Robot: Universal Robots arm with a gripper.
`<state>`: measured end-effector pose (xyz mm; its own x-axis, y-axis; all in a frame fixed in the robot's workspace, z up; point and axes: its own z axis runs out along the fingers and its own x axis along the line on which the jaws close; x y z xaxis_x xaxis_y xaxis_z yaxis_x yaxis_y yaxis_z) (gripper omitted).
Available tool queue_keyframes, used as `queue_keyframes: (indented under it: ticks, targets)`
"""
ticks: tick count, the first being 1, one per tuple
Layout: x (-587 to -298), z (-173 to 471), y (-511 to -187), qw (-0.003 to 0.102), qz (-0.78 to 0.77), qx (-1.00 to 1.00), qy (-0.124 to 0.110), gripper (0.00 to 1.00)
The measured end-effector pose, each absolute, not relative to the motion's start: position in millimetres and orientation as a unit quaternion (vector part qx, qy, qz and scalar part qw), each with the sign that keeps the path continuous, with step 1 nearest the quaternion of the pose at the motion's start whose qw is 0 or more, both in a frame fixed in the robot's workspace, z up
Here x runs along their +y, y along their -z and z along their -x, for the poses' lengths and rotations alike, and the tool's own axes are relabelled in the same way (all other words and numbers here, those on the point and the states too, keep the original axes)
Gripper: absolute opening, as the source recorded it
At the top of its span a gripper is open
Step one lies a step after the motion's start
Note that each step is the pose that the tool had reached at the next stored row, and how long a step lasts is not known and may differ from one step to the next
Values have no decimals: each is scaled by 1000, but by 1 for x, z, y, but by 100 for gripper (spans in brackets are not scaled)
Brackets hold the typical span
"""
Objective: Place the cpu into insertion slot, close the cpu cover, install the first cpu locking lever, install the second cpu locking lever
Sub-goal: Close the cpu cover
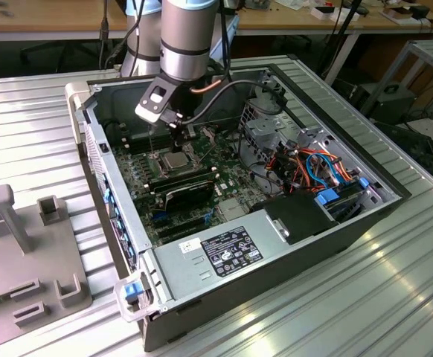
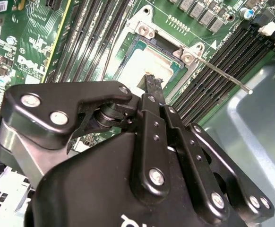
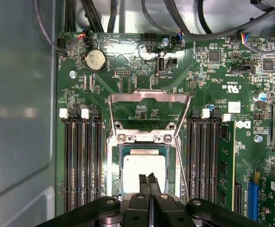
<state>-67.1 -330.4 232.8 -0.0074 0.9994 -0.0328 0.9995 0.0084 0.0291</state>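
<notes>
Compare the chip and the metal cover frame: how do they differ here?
The chip lies flat in the socket; the cover frame stands swung open. The chip is a solid silver square; the cover frame is a thin outline with an open middle. Both are silvery metal.

The cpu (image 3: 143, 172) has a pale silver-grey top, set against the green motherboard (image 3: 128, 94) with its rows of black memory slots (image 3: 81, 161). The cpu cover (image 3: 149, 98) is bare silver metal, and the pincer (image 3: 147, 178) is matte black. In the exterior view, orange, blue and red cables (image 1: 317, 165) lie inside the dark grey case (image 1: 276, 286), which sits on a ribbed silver surface (image 1: 23, 104).
</notes>
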Motion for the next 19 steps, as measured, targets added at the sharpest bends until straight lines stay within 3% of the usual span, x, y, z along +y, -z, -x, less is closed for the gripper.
queue_keyframes:
  ticks: [19]
  targets:
    - [-330, 66, -239, 22, -704, 710, 1, 11]
